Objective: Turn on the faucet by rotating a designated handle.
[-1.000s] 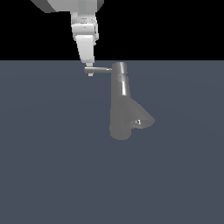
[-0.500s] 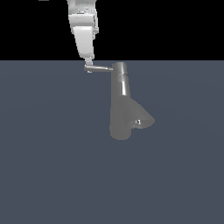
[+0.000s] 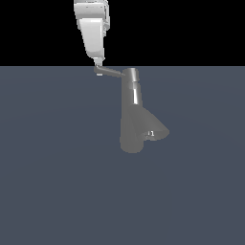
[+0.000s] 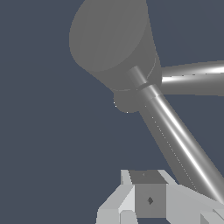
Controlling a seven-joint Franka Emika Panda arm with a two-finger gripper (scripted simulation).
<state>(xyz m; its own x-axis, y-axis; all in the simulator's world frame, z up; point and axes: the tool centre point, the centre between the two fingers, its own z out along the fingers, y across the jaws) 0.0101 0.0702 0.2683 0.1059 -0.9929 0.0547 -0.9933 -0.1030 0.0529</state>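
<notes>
Nearest me in the exterior view, lower centre, I see the faucet (image 3: 135,119) with its flared spout (image 3: 152,131) bearing a small white mark reading "1". Behind, upper centre, the handle (image 3: 111,72) juts toward frame left, the gripper (image 3: 98,67) at its tip; whether it grips I cannot tell.

Flat, even simulator light, fairly dim; the floor (image 3: 57,182) is a uniform slate grey without cast shadows, under a pure black backdrop. Bright streaks of glare run along the faucet (image 3: 136,95) column and the handle (image 4: 188,148). Edges are sharp but jagged; no blur or distortion
</notes>
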